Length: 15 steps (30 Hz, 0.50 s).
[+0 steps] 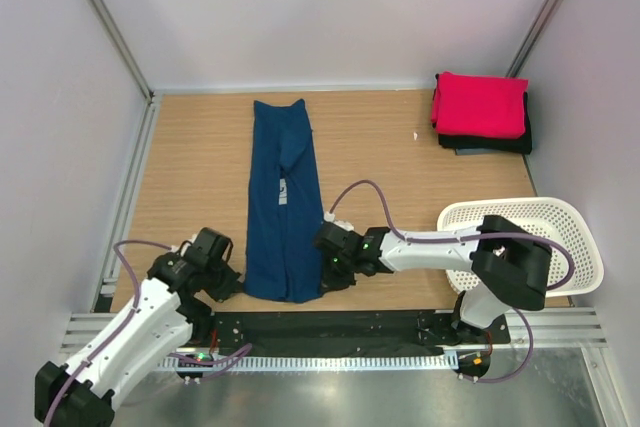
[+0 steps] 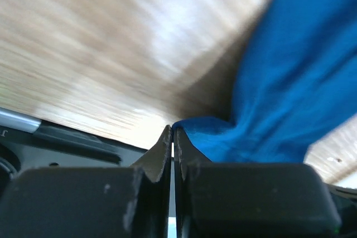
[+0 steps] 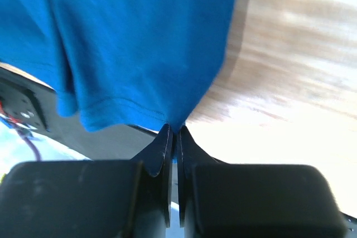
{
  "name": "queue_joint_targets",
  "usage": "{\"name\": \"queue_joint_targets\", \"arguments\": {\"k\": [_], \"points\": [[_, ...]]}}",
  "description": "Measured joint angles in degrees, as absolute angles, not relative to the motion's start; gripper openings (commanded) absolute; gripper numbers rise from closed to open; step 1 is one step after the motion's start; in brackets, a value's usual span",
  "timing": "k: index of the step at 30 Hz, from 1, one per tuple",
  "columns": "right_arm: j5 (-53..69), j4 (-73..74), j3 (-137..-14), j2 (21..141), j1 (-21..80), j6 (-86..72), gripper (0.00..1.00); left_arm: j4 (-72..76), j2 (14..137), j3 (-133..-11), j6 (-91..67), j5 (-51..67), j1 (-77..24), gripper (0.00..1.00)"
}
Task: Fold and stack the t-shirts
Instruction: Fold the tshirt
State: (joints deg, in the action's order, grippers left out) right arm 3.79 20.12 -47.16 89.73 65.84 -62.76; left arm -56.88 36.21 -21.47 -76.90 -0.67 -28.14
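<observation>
The navy blue t-shirt (image 1: 284, 197) lies folded into a long narrow strip on the wooden table, collar end far, hem near me. My left gripper (image 1: 232, 282) is shut on the hem's near-left corner (image 2: 192, 125). My right gripper (image 1: 330, 269) is shut on the hem's near-right corner (image 3: 177, 121). Both corners are pinched between the fingertips, and the blue cloth (image 3: 134, 43) hangs from the right jaws. The pink-red t-shirt (image 1: 480, 104) lies folded on top of the folded black t-shirt (image 1: 492, 143) at the far right.
A white perforated basket (image 1: 530, 239) stands at the near right, beside the right arm. A metal rail (image 1: 130, 187) runs along the table's left edge. A black strip (image 1: 330, 329) borders the near edge, just in front of the shirt's hem.
</observation>
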Motion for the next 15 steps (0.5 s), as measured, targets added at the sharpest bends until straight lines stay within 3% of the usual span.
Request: {"name": "queue_joint_targets", "arguments": {"k": [15], "points": [[5.3, 24.1, -64.9, 90.6, 48.7, -50.3, 0.01, -52.0, 56.4, -47.8, -66.2, -9.3, -27.5, 0.00]]}}
